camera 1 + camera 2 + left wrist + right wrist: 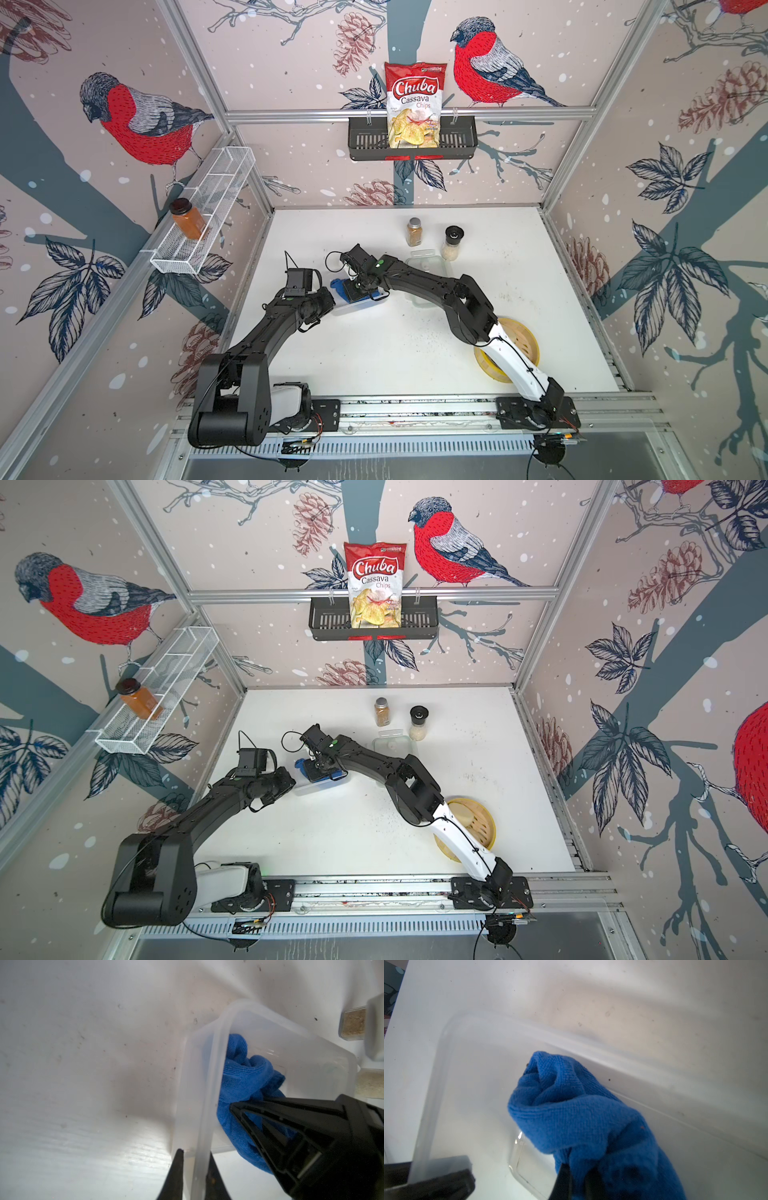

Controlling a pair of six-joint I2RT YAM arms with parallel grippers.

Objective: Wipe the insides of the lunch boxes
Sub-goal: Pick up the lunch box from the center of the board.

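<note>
**Left pins the box, right has the cloth inside it: first box in hand**

Table [451,350]: both arms reach in to its left-middle.

Key relation: the clear lunch box [361,306] sits right under the right gripper [578,1176], long axis roughly left-to-right across the table. The left gripper [195,1152] is at the box's left end, jaws together on that wall, one finger inside and one outside. It looks like a short end. The right jaws are clamped on a bunched blue cloth [571,1109] that hangs down inside the box, close to the pinned wall. Can't tell if it presses on the floor.

My read: the stroke wants to run along the long axis, away from the left gripper toward the free end. Only the right arm is free to do it. Risk: a hard push could twist the box in the pinch.

Containers:
- Bamboo steamer [490,825], partly under the right arm: pale buns.
- Black basket [365,143] on the back wall: chips bag [414,104].
- Wire shelf [195,245]: amber jar [189,218].
- Clear lunch box: cloth only, no food seen.
- Green-rimmed lunch box [420,261]: beyond the right forearm and partly hidden by it, just beside two spice jars [414,232]. White spot inside, not yet wiped by the look of it. The right arm is nearer.
</note>
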